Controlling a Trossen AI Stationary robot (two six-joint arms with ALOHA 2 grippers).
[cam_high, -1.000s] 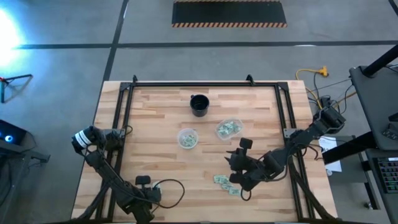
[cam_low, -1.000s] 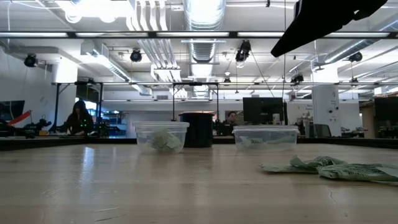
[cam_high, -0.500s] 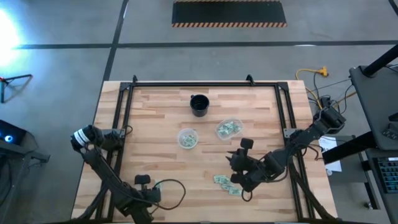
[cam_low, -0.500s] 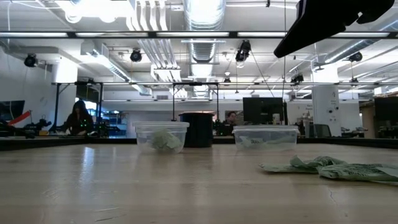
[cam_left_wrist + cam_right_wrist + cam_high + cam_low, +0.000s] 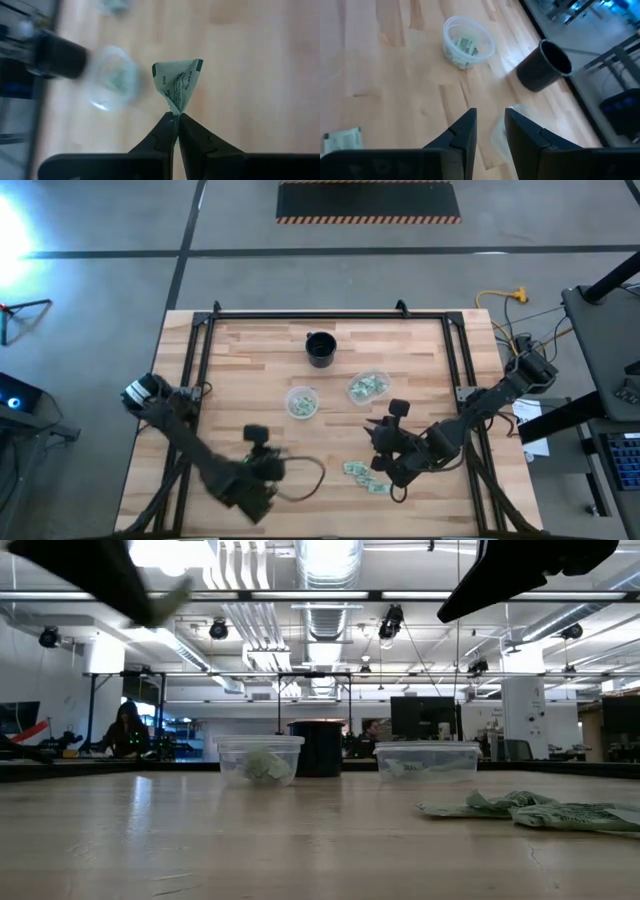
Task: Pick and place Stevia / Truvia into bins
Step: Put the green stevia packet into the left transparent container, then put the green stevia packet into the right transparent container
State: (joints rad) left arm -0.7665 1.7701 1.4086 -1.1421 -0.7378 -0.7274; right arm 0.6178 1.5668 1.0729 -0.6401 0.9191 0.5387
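Green-and-white sweetener packets lie in a loose heap [image 5: 364, 474] on the wood near the table's near edge, also seen low [image 5: 530, 810]. Two clear cups [image 5: 301, 402] [image 5: 367, 387] stand mid-table with packets inside. My left gripper [image 5: 176, 116] is shut on one packet [image 5: 177, 82], above the table near-left of the cups [image 5: 268, 468]; the nearer clear cup [image 5: 112, 77] shows beyond it. My right gripper [image 5: 490, 130] is open and empty, just far-side of the heap [image 5: 378, 452]. My left gripper pinches the packet by one narrow end [image 5: 175, 107] between its two fingertips. The packet is lifted clear of the table and sticks out beyond the fingers, creased and fanned open toward its free end [image 5: 180, 65].
A black round cup [image 5: 320, 348] stands on the far side of the clear cups. The heap of packets lies on the wood near my right gripper. A black metal frame [image 5: 200, 360] runs along the table's left, far and right sides. Bare wood spreads on the left.
My left arm has swung quickly from the near-left corner toward the table's middle, rising into the top left of the low view with the packet between its fingers. The right arm has barely moved.
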